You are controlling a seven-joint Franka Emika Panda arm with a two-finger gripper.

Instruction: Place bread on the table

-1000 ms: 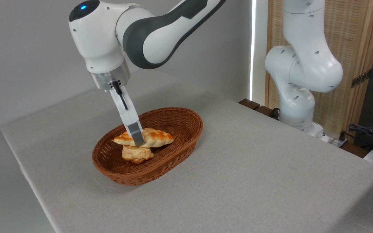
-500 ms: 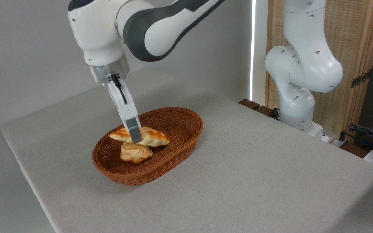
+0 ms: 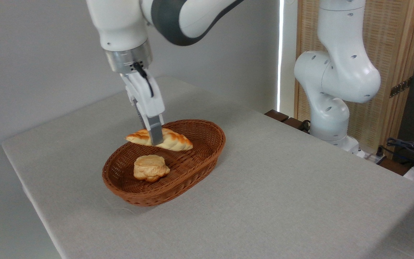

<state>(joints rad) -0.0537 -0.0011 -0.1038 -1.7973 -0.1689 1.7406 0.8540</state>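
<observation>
Camera view: the gripper is clamped across the middle of the bread, holding it in the air above the wicker basket, clear of the round bun below. This looks like the carry step. Next it likely must travel toward 4 o'clock and lower onto the bare grey table. Behind, plain wall; at 2 o'clock, a slatted wooden screen.

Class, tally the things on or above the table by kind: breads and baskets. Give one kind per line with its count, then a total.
Breads: 2, the loaf held in the claw and the bun in the basket
Baskets: 1, the basket on the table
Total: 3
</observation>
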